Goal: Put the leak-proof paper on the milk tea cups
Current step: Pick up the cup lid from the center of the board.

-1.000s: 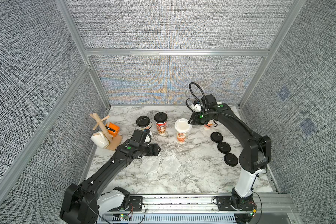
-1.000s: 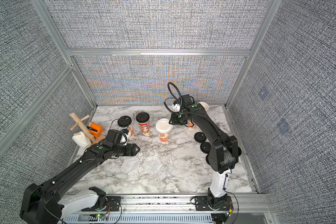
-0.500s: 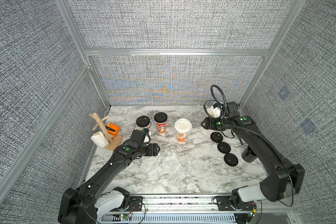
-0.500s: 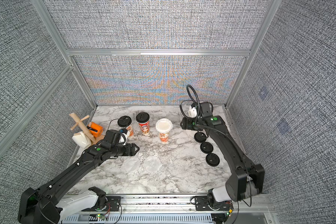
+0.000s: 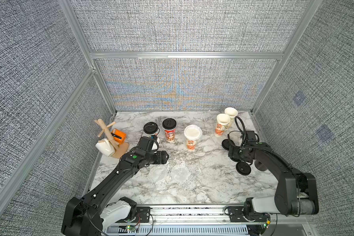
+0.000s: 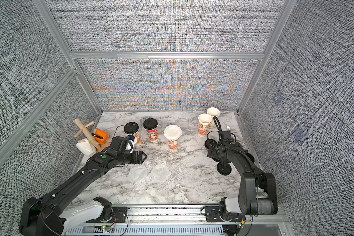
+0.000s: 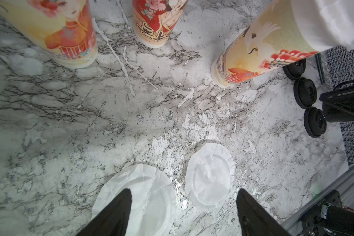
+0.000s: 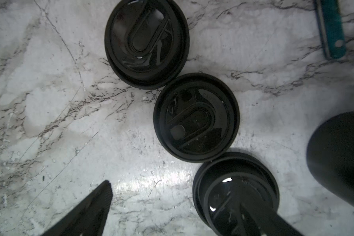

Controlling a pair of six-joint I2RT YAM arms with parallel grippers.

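Note:
In both top views five milk tea cups stand along the back. Two carry black lids (image 5: 151,128) (image 5: 169,123). A middle cup (image 5: 193,132) (image 6: 172,132) has leak-proof paper over its mouth, and two at the right stand uncovered (image 5: 223,122) (image 5: 231,113). Two loose discs of leak-proof paper (image 5: 157,173) (image 5: 179,172) lie flat on the marble. My left gripper (image 5: 166,158) (image 7: 184,196) hovers open just behind them, with one finger over the nearer disc (image 7: 151,194). My right gripper (image 5: 232,156) (image 8: 174,183) is open and empty over the loose black lids.
Three loose black lids (image 8: 146,40) (image 8: 195,117) (image 8: 223,183) lie in a row at the right. A wooden mug tree with a white mug (image 5: 104,148) and an orange cup (image 5: 119,135) stands at the left. A teal strip (image 8: 331,30) lies near the right edge.
My right arm swung from the back by the uncovered cups to the right, over the black lids, and its jaws opened. The left arm stayed put.

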